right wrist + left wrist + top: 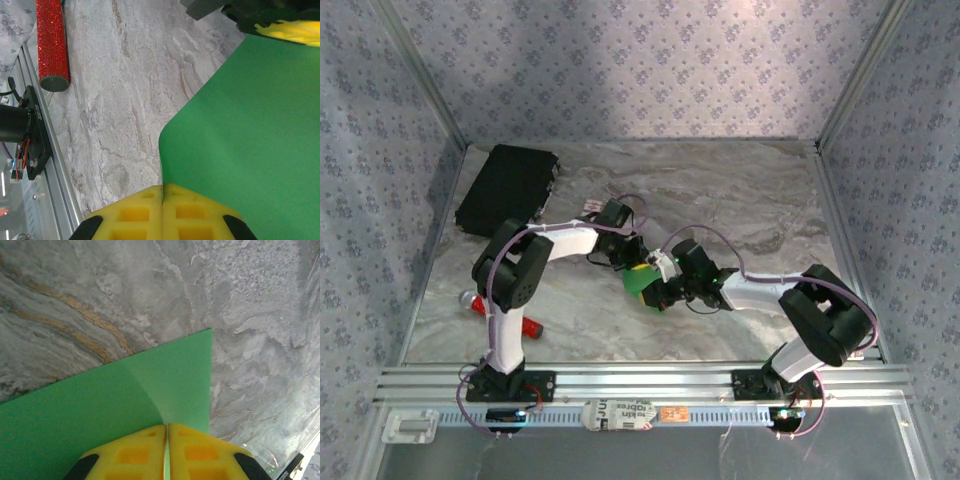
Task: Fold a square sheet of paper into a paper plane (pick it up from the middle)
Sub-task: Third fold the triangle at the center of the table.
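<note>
The square sheet of paper (642, 280), bright green, hangs above the marble table between both arms. My left gripper (167, 427) is shut on one edge of it, a thin green strip showing between its yellow fingers (132, 452). A soft crease runs up the sheet (100, 405) from that grip. My right gripper (162, 187) is shut on another edge, where the sheet (250, 130) bends away to the right. The left gripper's yellow fingers (290, 30) show at the top of the right wrist view. In the top view the left gripper (632, 262) and right gripper (658, 287) nearly meet. A paper plane is out of view.
A black rectangular case (507, 188) lies at the back left. A red glittery bar tool (51, 42) lies near the left arm's base (510, 380), close to the aluminium front rail (640, 385). A small white card (590, 207) lies behind the left wrist. Patterned walls enclose three sides.
</note>
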### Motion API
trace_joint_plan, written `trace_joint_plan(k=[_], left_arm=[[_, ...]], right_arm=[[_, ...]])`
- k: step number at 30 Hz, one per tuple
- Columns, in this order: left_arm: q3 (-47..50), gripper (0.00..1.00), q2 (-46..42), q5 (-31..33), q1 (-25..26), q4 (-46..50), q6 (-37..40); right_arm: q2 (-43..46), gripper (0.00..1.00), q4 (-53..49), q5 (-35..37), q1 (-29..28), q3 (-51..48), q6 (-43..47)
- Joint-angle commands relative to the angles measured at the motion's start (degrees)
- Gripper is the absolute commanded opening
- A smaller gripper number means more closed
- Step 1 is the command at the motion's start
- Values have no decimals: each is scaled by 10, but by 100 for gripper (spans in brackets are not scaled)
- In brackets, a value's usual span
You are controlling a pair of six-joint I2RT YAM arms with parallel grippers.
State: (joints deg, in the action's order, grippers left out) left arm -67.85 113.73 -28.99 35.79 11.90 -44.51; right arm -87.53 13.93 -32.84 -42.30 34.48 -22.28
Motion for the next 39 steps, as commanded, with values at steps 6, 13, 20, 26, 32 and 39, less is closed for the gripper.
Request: trace_joint_plan(k=[6, 13, 20, 26, 32, 39], left_arm=[[3, 10, 22, -2, 4, 29, 27], [7, 10, 25, -7, 4, 23, 25], [8, 10, 25, -10, 3, 15, 17], [10, 10, 25, -10, 4, 11, 12], [13, 10, 24, -7, 3, 11, 9], [11, 10, 23, -8, 4, 10, 7]], right_arm=[[-10, 1, -1, -1, 24, -4, -12], [-21, 1, -38, 23, 49, 11, 9], [-34, 1, -50, 44, 58, 21, 15], [-45, 1, -67, 50, 60, 35, 23], [-50, 1, -74, 63, 59, 39, 24], [-52, 1, -77, 66, 59, 41, 22]])
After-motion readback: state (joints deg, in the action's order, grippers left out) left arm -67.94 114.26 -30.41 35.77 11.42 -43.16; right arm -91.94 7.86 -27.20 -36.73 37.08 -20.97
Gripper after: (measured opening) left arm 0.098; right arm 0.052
